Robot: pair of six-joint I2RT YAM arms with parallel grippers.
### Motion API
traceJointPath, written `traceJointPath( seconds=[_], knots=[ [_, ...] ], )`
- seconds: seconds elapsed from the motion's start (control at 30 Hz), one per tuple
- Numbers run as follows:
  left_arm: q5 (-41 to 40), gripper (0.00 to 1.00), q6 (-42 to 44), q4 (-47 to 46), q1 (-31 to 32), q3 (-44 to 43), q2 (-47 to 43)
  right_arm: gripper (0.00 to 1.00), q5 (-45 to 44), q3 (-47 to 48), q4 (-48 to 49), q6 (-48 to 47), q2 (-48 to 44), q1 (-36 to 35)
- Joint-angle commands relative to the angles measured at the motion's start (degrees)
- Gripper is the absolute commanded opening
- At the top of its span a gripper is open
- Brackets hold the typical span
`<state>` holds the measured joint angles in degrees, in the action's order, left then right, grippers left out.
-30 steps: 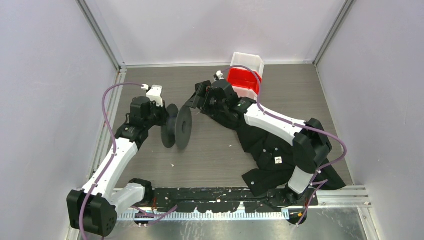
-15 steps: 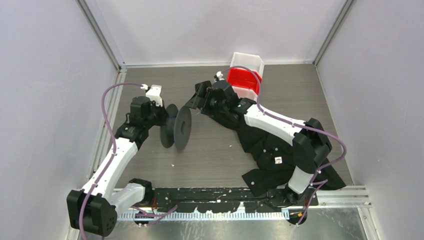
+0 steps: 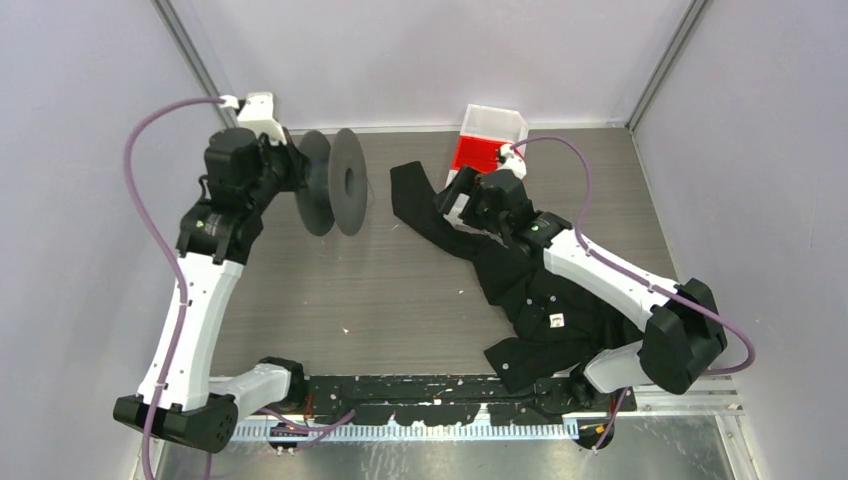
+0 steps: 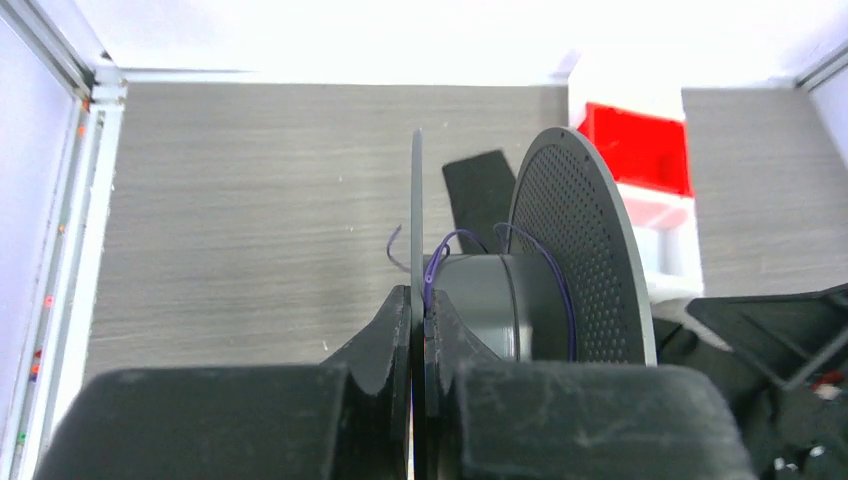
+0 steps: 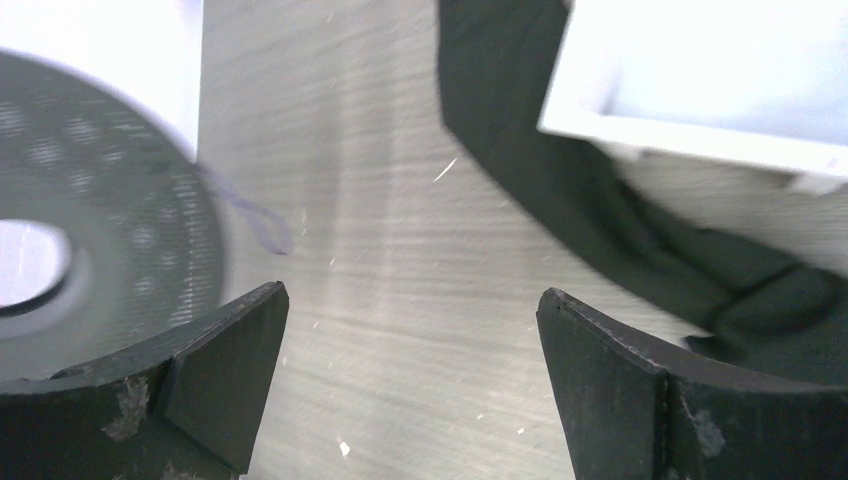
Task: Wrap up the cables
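Observation:
My left gripper [image 3: 298, 172] is shut on the near flange of the dark grey two-flanged reel [image 3: 335, 183] and holds it raised at the left. In the left wrist view the fingertips [image 4: 400, 310] clamp the thin flange edge. The thin dark, purplish-looking wire [image 4: 440, 255] runs loosely over the hub [image 4: 490, 300], with a loop sticking out past the flange. My right gripper [image 3: 452, 192] is open and empty above the table, right of the reel. In the right wrist view [image 5: 410, 330] the blurred reel [image 5: 100, 230] and a loose wire loop [image 5: 255, 215] show at the left.
A black garment [image 3: 540, 290] lies across the right half of the table, under my right arm. A white bin with a red insert [image 3: 490, 145] stands at the back, just behind my right gripper. Walls close in the left, back and right sides.
My left arm has lifted the reel nearly straight up. My right gripper has moved away from the reel to the right, toward the bin.

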<state>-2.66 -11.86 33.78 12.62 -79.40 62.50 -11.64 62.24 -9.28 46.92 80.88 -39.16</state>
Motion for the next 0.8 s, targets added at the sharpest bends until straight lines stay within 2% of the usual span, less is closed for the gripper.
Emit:
traceJointPath(
  seconds=[0.0, 0.1, 0.27, 0.33, 0.47, 0.63, 0.77],
  knots=[
    [-2.08, 0.00, -5.17, 10.35, -0.05, -13.75, 3.61, 1.00, -0.67, -2.89, 7.73, -1.82, -1.24, 1.34],
    [-2.23, 0.00, -6.21, 16.42, -0.05, -21.38, 5.94, 1.00, 2.43, -1.49, 9.85, 1.06, 0.55, 1.81],
    [-0.86, 0.01, -8.25, 20.22, -0.05, -25.66, 7.03, 0.98, 10.27, 2.15, 16.34, 5.05, 6.56, 1.98],
    [-0.57, 0.00, -9.73, 21.17, -0.05, -27.21, 7.47, 0.92, 13.91, 0.34, 25.44, 4.91, 7.96, 1.14],
    [0.72, 0.00, -13.62, 20.77, -0.04, -28.62, 7.55, 0.87, 9.07, -9.58, 52.00, 0.17, 9.94, -4.09],
    [0.11, 0.01, -18.55, 20.79, -0.05, -30.04, 7.51, 0.76, 8.05, -12.10, 69.62, -1.40, 16.88, -7.44],
    [-2.96, 0.01, -20.80, 21.20, -0.04, -30.81, 7.61, 0.75, 4.39, -13.35, 83.29, -6.46, 21.89, -10.27]
  ],
)
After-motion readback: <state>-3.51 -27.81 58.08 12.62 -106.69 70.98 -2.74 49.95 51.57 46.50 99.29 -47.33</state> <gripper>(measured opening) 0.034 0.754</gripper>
